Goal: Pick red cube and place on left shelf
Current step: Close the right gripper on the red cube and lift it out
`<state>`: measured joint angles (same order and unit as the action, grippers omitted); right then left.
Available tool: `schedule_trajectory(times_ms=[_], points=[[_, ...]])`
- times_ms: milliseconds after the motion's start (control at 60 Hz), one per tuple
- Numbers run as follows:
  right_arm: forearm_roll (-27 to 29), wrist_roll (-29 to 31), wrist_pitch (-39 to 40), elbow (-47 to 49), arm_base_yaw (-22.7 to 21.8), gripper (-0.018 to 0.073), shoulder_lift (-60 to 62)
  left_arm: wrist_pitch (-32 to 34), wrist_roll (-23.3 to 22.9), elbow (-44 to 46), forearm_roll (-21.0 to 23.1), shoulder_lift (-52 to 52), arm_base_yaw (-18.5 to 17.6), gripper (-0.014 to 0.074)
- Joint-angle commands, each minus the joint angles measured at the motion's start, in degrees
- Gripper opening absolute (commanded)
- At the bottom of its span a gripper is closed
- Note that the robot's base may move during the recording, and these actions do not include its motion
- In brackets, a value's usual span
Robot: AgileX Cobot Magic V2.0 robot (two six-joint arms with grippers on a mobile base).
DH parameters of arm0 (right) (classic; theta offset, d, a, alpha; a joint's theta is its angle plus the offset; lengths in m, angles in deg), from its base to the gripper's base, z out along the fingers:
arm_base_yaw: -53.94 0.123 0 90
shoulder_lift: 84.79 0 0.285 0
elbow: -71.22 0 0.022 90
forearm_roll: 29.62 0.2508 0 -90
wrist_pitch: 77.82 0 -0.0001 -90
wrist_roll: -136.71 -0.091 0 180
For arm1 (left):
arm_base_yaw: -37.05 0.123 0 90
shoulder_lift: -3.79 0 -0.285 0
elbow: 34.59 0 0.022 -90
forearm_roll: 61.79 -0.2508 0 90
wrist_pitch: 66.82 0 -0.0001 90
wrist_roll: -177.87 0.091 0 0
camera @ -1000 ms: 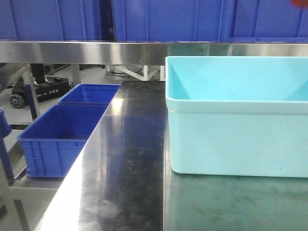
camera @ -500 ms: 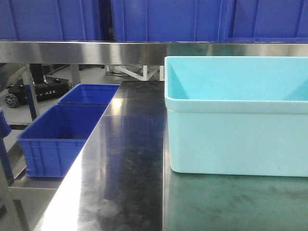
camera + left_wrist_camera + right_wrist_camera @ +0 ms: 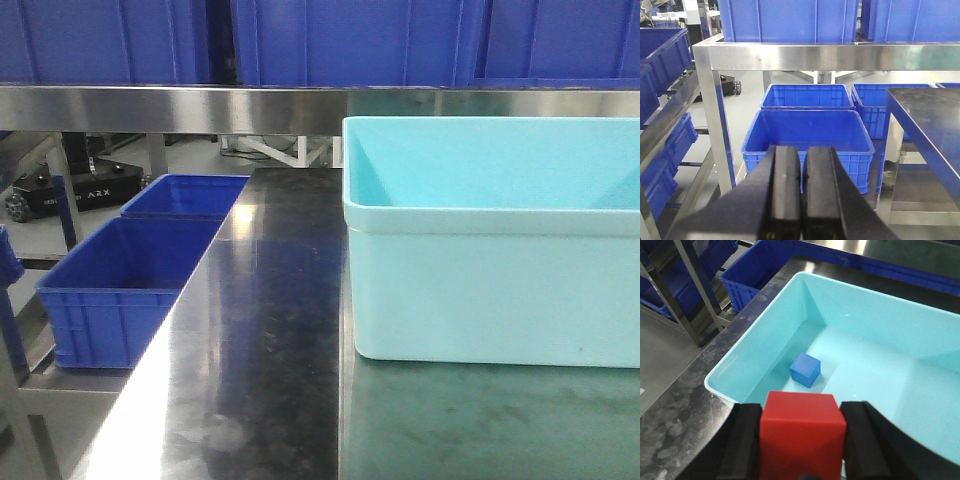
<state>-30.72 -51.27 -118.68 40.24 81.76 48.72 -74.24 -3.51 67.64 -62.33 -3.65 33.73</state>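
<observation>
Right fingers (image 3: 747,440): bottom centre of frame, clamped on both sides of the red cube (image 3: 802,422).
Red cube: held up over the near part of the tub (image 3: 755,340), which stands on the bench (image 3: 685,430).
Blue cube (image 3: 805,369): mid-frame, on the tub floor.
Left fingers (image 3: 786,190): pressed together, holding nothing; crate (image 3: 807,127) beyond.

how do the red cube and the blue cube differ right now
The red cube is clamped in the right claw, held over the cyan bin; the blue cube lies loose on the bin's floor. One is red, the other blue. Both are plain single-coloured cubes.
</observation>
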Motion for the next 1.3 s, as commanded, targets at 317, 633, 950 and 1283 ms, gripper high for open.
schedule_trajectory(times_ms=[317,633,950,1283], points=[[-0.22,0.33,4.77,1.50,-0.02,0.0046,0.19,5.01,-0.05,-1.32,0.17,0.92,-0.02,0.0101],[-0.22,0.33,4.77,1.50,-0.02,0.0046,0.19,5.01,-0.05,-1.32,0.17,0.92,-0.02,0.0101],[-0.22,0.33,4.77,1.50,-0.02,0.0046,0.19,5.01,-0.05,-1.32,0.17,0.92,-0.02,0.0101],[-0.22,0.33,4.77,1.50,-0.02,0.0046,0.19,5.01,-0.05,-1.32,0.17,0.92,-0.02,0.0101]])
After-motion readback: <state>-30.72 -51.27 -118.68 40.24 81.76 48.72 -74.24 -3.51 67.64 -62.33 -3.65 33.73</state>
